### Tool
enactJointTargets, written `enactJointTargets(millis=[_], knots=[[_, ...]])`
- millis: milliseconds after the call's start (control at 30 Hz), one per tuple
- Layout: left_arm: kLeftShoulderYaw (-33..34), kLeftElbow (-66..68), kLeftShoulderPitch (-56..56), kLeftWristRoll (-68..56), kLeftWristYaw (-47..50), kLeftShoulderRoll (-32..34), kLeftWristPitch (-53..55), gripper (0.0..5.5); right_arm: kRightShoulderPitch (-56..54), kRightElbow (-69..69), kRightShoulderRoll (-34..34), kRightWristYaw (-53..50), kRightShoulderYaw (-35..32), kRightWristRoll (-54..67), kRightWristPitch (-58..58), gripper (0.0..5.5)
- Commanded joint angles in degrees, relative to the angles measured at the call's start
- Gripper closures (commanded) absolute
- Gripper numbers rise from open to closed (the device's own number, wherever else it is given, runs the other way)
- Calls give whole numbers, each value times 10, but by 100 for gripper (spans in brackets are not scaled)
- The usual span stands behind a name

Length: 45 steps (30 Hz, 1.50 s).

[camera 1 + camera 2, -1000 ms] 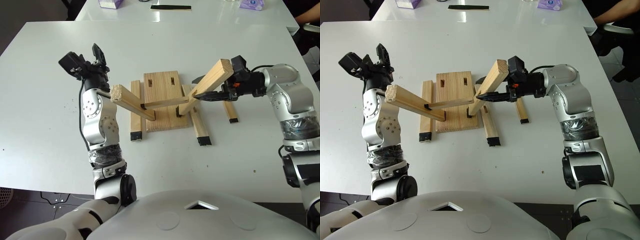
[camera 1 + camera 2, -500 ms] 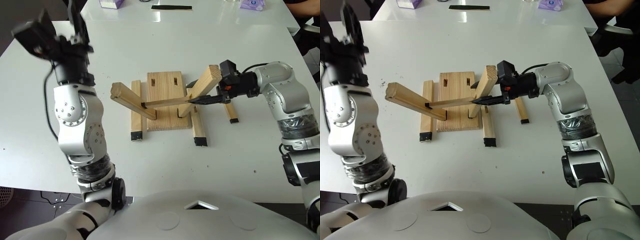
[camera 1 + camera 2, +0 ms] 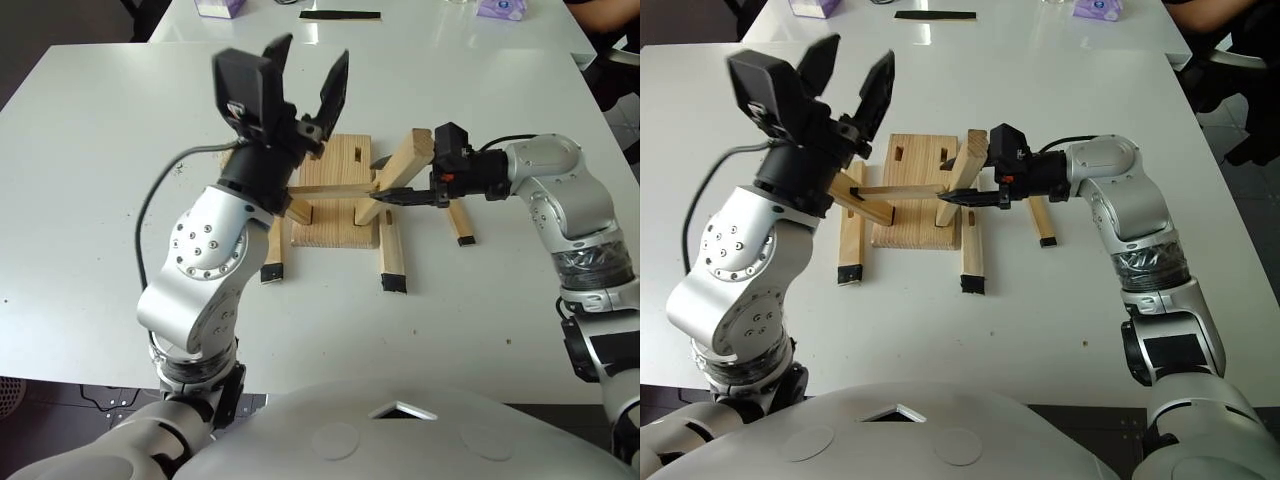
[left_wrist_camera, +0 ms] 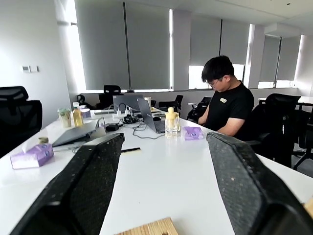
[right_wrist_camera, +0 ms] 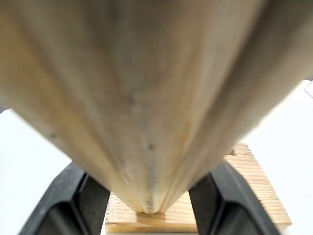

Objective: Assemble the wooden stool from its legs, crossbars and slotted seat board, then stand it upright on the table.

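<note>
Right eye view, nearest to me: three legs lie flat on the white table (image 3: pixel 1060 320), their black-capped ends toward me. The left flat leg (image 3: pixel 848 240) lies just beside the seat board's left edge, the middle flat leg (image 3: pixel 972 255) runs along its right edge, and the right flat leg (image 3: pixel 1043 222) lies apart, farther right, partly under my right arm.

The seat board (image 3: pixel 915 228) lies flat between the first two, with two slots showing at its far end. Over it stand two tilted legs joined by a crossbar (image 3: pixel 905 190). The left tilted leg (image 3: pixel 868 203) leans outward to the left and is partly hidden behind my left arm. The right tilted leg (image 3: pixel 965 170) leans to the right; I cannot tell whether either foot sits in a slot.

My right gripper (image 3: pixel 948 198) is clamped on the right tilted leg at about crossbar height; in the right wrist view its fingers (image 5: pixel 80 205) press either side of the wood.

My left gripper (image 3: pixel 859 52) is raised above the assembly, spread wide and holding nothing.

At the far edge lie a black strip (image 3: pixel 935 14) and two purple tissue packs (image 3: pixel 1098 8).
</note>
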Motion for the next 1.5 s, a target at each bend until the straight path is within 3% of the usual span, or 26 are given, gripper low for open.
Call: enactJointTargets(millis=[33,267,600,767,967,1333,1500], knots=[[-29,34,50,49,-10,24,-29,235,9,-2,2,-17,15,-41,-22,347],[-62,75,97,126,-18,42,-89,235,7,1,5,-22,23,-48,-18,347],[-32,52,73,123,-70,41,-137,235,-27,31,0,14,27,-32,17,347],[-82,82,110,200,-120,114,-207,235,-47,46,5,35,29,-22,35,347],[-73,110,131,210,-186,159,-249,235,-66,72,5,54,38,-30,26,347],[-78,247,115,279,-177,147,-349,235,-69,51,1,79,45,-17,35,347],[-59,229,120,231,-176,102,-341,235,-73,56,1,75,48,-27,30,347]])
